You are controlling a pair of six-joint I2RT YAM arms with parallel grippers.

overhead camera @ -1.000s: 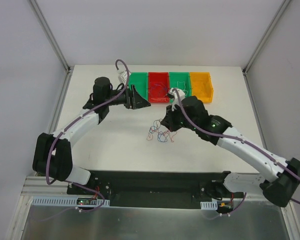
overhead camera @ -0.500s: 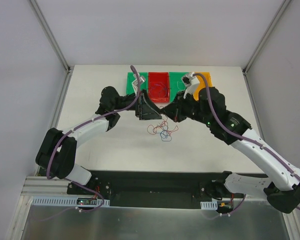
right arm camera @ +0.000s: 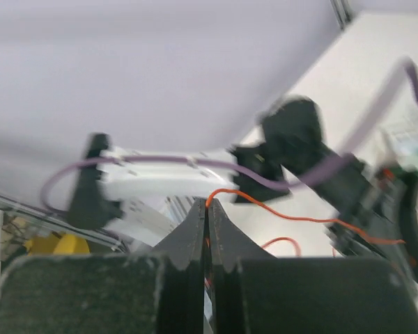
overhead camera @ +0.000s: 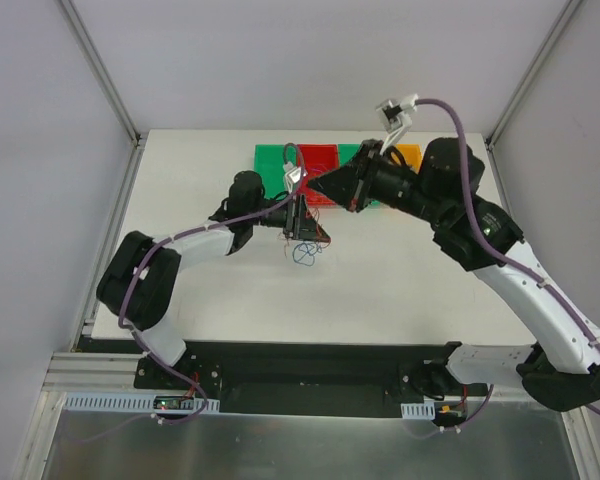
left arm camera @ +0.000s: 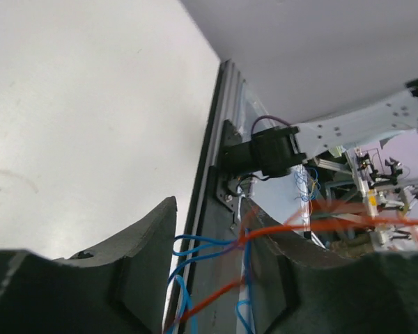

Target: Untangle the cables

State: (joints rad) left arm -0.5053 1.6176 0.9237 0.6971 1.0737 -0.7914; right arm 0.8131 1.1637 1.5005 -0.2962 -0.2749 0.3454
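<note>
The cables [overhead camera: 304,252] form one small tangle of blue and red-orange loops at the middle of the table [overhead camera: 430,290], just under the left gripper. Whether the clump rests on the surface or hangs cannot be told, and the wires are too fine to count singly. Two arms rise from the near edge. The left arm [overhead camera: 195,243] bends at a low elbow on the near left and stretches its forearm rightward and away to the tangle. The left gripper [left arm camera: 207,223] stands partly open, its two fingers apart, with several blue wires and some orange ones running loose through the gap. The right arm [overhead camera: 525,285] climbs from the near right corner, folds high over the far right of the table and points leftward at the other gripper. The right gripper [right arm camera: 207,206] is pressed closed, and one orange strand [right arm camera: 313,220] comes out from between its tips and runs across toward the left gripper. One purple-grey hose [overhead camera: 460,125] follows each arm, two in all. Farthest off, four bins stand in a row: a green bin [overhead camera: 270,160], a red bin [overhead camera: 318,152], a second green bin [overhead camera: 352,152] and an orange bin [overhead camera: 412,155], the last two partly hidden behind the right arm.
</note>
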